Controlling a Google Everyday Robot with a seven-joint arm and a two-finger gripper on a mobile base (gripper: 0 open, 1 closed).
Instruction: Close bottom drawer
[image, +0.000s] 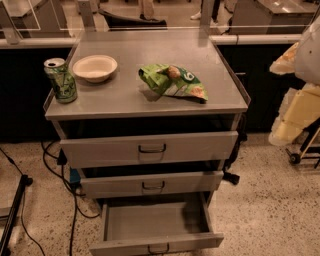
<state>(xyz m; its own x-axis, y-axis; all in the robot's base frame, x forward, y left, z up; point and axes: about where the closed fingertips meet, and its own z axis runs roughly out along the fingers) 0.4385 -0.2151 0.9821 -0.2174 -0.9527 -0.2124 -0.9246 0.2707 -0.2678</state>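
Three grey drawers hang open below the steel cabinet top (125, 100): the top drawer (190, 146) and middle drawer (190, 182) a little, the bottom drawer (150, 222) pulled farthest out, low by the speckled floor (270, 210). A green can (60, 80), a white bowl (95, 67) and a green snack bag (172, 82) sit on top. The gripper is in view at the right edge, mostly open, but I cannot tell whether it is closing.
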